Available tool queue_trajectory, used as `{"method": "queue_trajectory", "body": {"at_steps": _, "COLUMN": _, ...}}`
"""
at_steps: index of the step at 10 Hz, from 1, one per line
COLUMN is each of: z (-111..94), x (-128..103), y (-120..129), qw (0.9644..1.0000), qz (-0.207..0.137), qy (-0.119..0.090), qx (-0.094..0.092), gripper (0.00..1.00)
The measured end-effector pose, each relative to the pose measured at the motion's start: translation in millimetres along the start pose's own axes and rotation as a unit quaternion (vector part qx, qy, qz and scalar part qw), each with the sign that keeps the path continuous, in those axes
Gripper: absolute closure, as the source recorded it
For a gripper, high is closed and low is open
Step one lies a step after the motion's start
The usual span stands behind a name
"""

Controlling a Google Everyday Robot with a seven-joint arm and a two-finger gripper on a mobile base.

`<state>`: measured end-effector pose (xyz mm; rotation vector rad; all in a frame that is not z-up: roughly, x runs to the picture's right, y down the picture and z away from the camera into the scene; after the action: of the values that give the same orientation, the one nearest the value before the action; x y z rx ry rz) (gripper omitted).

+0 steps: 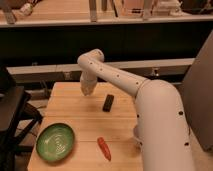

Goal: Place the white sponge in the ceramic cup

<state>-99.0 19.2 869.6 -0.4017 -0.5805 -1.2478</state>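
Note:
My gripper (87, 90) hangs down from the arm's wrist over the far left part of the wooden table (75, 112), to the left of the black bar (108, 102). The white sponge is not in view, and only the left edge of the ceramic cup shows; my large white arm (155, 120) covers the right side of the table. Nothing shows in the gripper.
A green plate (55, 142) sits at the table's front left. A red-orange elongated object (104, 148) lies near the front edge. A black piece of furniture (12, 107) stands off the table's left side. A dark counter runs behind the table.

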Motion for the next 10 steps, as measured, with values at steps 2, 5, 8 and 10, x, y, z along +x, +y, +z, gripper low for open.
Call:
{"method": "queue_trajectory", "body": {"at_steps": 2, "z": -5.1, "x": -8.4, "y": 12.3, "qw": 1.0, "qz": 0.006, "qy": -0.003, "qx": -0.001, "gripper": 0.74}}
{"method": "queue_trajectory", "body": {"at_steps": 5, "z": -16.0, "x": -13.9, "y": 41.2, "qw": 0.9999, "qz": 0.013, "qy": -0.004, "qx": 0.002, "gripper": 0.99}}
{"method": "queue_trajectory", "body": {"at_steps": 8, "z": -22.9, "x": -20.3, "y": 35.9, "qw": 0.9997, "qz": 0.024, "qy": -0.006, "qx": 0.007, "gripper": 1.0}}
{"method": "queue_trajectory", "body": {"at_steps": 10, "z": -30.7, "x": -17.4, "y": 50.7, "qw": 0.9992, "qz": 0.038, "qy": -0.007, "qx": 0.011, "gripper": 0.95}}
